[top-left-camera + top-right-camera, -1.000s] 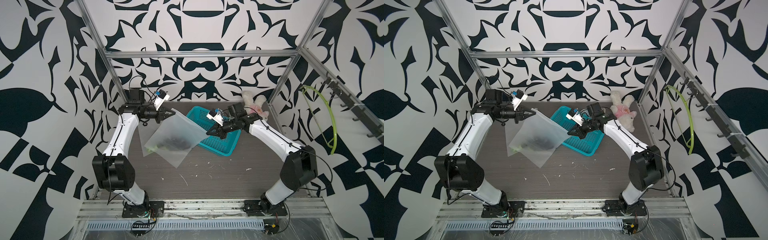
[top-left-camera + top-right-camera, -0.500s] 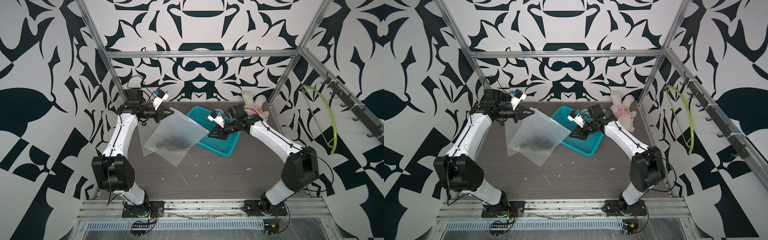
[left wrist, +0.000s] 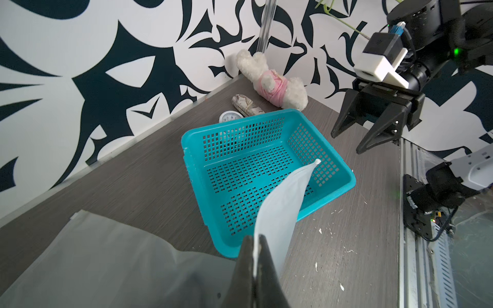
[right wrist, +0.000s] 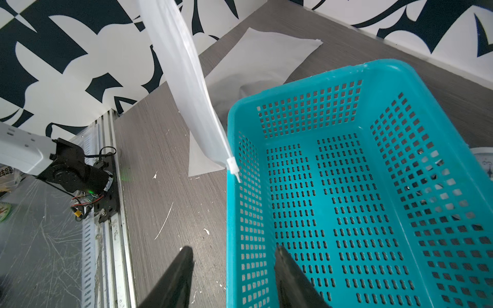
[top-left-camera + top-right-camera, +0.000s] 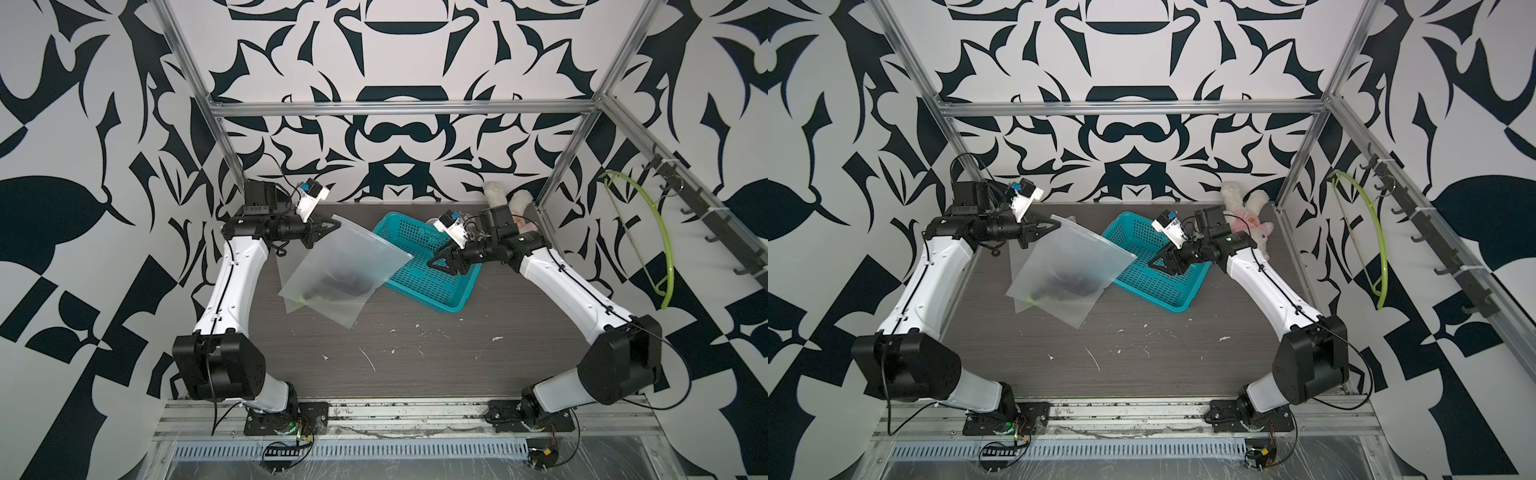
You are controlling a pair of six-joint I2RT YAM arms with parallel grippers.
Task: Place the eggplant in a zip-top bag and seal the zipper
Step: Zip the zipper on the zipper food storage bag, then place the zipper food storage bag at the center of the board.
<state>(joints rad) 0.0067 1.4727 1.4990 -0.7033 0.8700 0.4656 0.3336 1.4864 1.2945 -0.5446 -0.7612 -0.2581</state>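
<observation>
Right gripper (image 5: 441,268) has released the zip-top bag (image 5: 353,257) holding the eggplant (image 5: 345,283).

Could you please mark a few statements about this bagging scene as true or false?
1. The left end effector is shut on a corner of the zip-top bag. True.
2. The right end effector grips the bag's opposite corner. False: it is open and apart from the bag, above the teal basket.
3. The eggplant lies in the teal basket. False: the basket is empty, and the eggplant shows as a dark shape inside the bag.
4. A plush toy lies in the table's far corner behind the right arm. True.
</observation>
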